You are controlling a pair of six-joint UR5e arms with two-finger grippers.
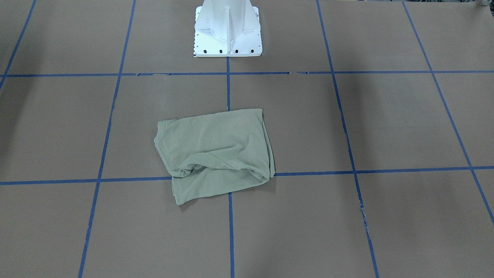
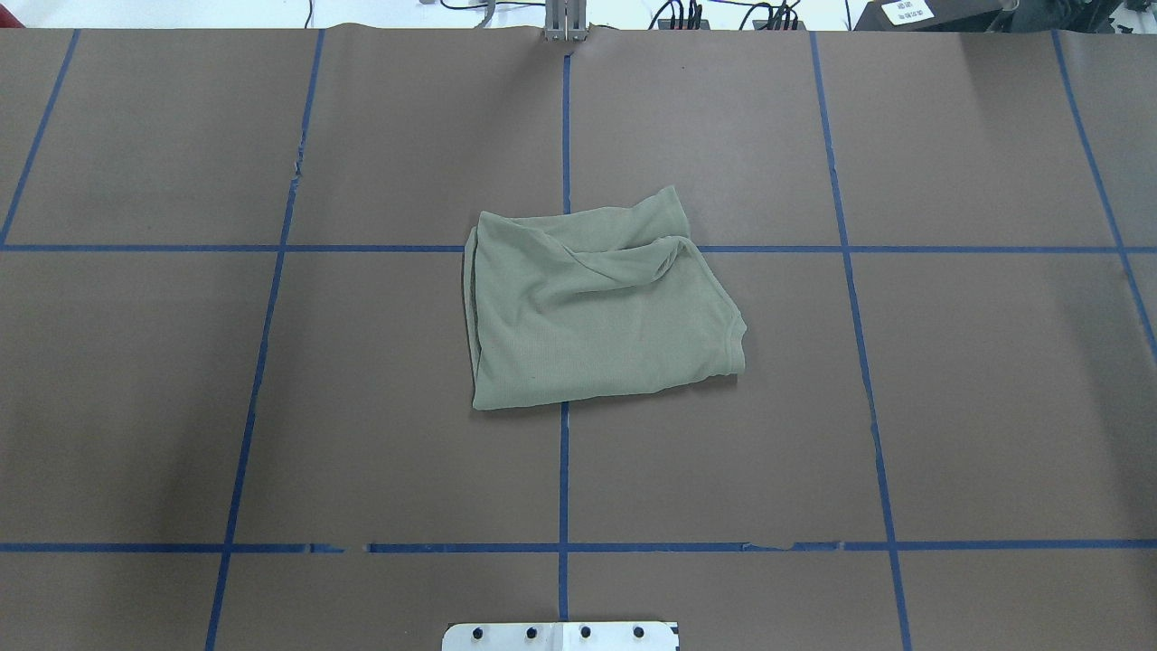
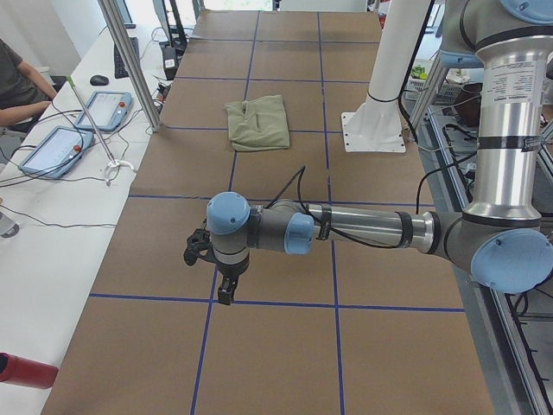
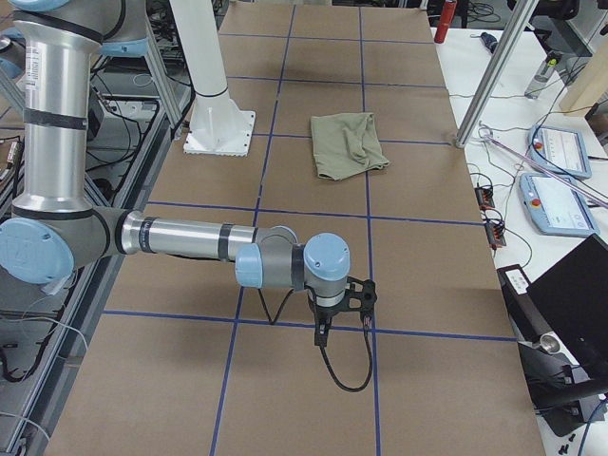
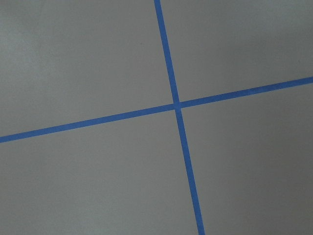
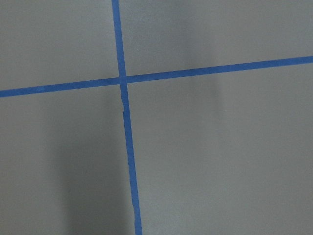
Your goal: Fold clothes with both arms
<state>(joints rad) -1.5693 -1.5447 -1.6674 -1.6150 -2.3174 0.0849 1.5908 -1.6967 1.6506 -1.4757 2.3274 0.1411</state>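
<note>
Looking from the operators' side: shirt (image 1: 216, 150) lies mid-table (image 1: 347, 216), straight out from the white pedestal (image 1: 227, 31). It is folded to a rough rectangle, with one rumpled flap toward the operators' edge. No arms in shot.

Overhead: same bundle, well apart from all four table edges, flap on the edge away from the robot. No arms in shot here either.

Left-end view: left hand (image 3: 226, 290) hangs over a tape cross (image 3: 212, 300) near the table's left end, pointing down, well apart from the shirt. It is open.

Right-end view: right hand (image 4: 323, 331) mirrors it near the right end, also pointing down and holding no cloth. It is open.

Wrist cams: only bare table and crossing tape, no fingers in frame, so they don't settle the hand state.

My read: arms sit out at the ends to keep both central cameras clear of the shirt. Fold looks essentially done; the flap is the only untidy part.
</note>
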